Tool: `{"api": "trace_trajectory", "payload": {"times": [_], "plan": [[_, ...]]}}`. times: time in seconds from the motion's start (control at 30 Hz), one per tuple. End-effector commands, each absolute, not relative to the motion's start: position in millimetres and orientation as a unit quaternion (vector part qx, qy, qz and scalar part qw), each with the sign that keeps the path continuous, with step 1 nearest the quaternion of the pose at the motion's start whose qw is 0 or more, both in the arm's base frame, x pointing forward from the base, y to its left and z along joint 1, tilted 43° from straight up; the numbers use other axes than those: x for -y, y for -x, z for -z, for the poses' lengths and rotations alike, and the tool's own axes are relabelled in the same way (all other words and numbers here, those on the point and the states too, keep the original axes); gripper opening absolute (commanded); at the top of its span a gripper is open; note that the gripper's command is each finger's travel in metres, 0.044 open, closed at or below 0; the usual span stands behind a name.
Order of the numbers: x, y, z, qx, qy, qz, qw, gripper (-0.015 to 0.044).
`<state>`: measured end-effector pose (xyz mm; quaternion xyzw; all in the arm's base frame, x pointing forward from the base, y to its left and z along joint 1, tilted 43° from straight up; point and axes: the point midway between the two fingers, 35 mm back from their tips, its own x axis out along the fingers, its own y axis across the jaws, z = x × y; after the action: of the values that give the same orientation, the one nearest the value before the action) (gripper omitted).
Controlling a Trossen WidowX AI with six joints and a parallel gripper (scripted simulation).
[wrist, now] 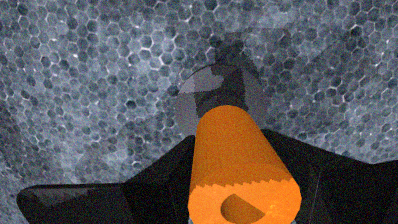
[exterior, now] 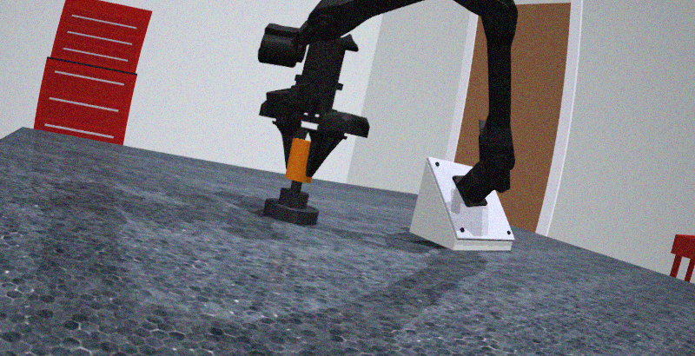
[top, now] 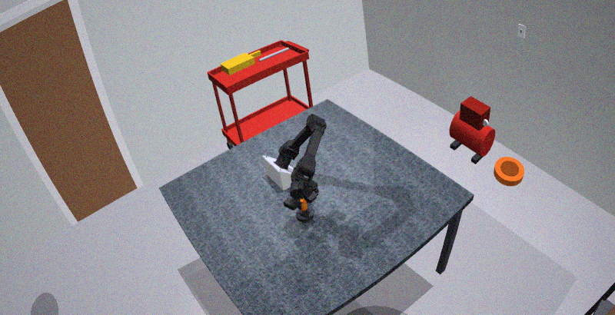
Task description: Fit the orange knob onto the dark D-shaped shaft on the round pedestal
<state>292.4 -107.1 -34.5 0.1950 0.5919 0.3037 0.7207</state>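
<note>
The orange knob [top: 303, 204] [exterior: 298, 161] [wrist: 240, 150] is a tall cylinder held upright over the pedestal; a D-shaped hole shows in its top end in the wrist view. My gripper [exterior: 298, 171] [wrist: 227, 138] is shut on the knob, one finger on each side. The round dark pedestal [top: 304, 217] [exterior: 291, 213] [wrist: 185, 112] stands on the table with a narrower step on top. A short length of the dark shaft [exterior: 295, 186] shows between the step and the knob's lower end, so the knob is not down on the pedestal. Whether the shaft's tip is inside the hole is hidden.
The arm's white wedge-shaped base [top: 277, 177] [exterior: 432, 213] stands on the grey table [top: 365, 150] [exterior: 194, 276], behind the pedestal in the top view and right of it in the exterior view. A red cart [top: 268, 71], a red compressor [top: 472, 134] and an orange ring [top: 500, 174] are off the table.
</note>
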Motion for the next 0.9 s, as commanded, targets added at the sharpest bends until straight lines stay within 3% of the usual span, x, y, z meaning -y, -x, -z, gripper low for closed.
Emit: {"api": "trace_trajectory", "payload": {"times": [0.0,0.87], "plan": [[107.4,-293.4,34.5,-0.590,-0.193,-0.305,0.722,0.0000],[108.3,-296.0,32.8,-0.555,-0.117,-0.365,0.738,0.0000]]}}
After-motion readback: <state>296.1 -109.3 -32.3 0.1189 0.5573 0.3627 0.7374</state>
